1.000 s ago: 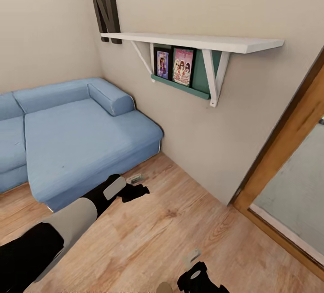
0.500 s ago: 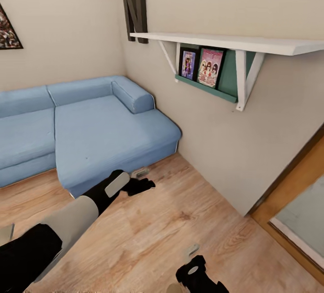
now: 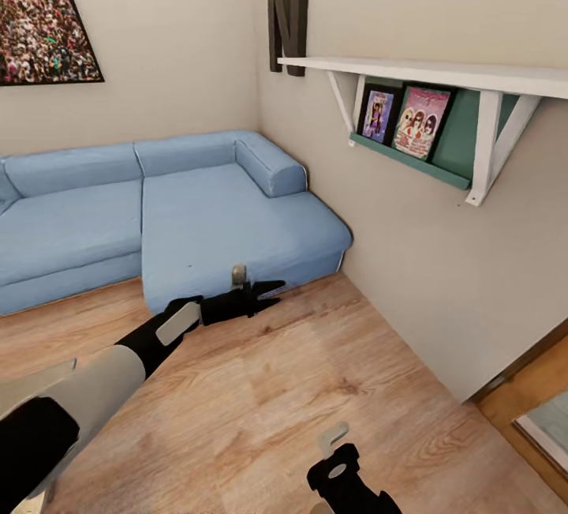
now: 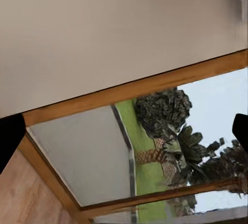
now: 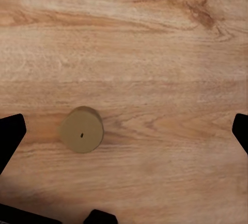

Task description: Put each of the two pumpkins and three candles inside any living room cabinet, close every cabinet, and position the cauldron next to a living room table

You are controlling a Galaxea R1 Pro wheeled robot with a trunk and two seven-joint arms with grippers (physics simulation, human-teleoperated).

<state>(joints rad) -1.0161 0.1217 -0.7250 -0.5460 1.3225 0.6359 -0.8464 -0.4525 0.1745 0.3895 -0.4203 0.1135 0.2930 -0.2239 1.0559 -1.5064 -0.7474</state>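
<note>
A candle (image 5: pixel 81 129), a short beige cylinder with a dark wick dot, stands upright on the wood floor. My right gripper (image 5: pixel 124 136) hangs open above it, and the candle sits off toward one fingertip. In the head view the right gripper (image 3: pixel 339 459) is low near the bottom edge. My left gripper (image 3: pixel 272 295) is open and empty, held out over the floor just in front of the blue sofa (image 3: pixel 197 222). In the left wrist view the left gripper (image 4: pixel 124 141) faces a wall and a glass door. The pumpkins, cabinet and cauldron are out of view.
The blue corner sofa fills the room's corner. A white wall shelf (image 3: pixel 426 72) with framed pictures juts out at the right, with a dark letter N (image 3: pixel 288 9) on it. A wood-framed glass door (image 4: pixel 134 131) stands at the far right. Bare wood floor (image 3: pixel 300 388) lies between.
The camera has swung left, so the sofa and shelf slid right and a poster came into sight. My left gripper has lifted and reached nearer the sofa's front.
</note>
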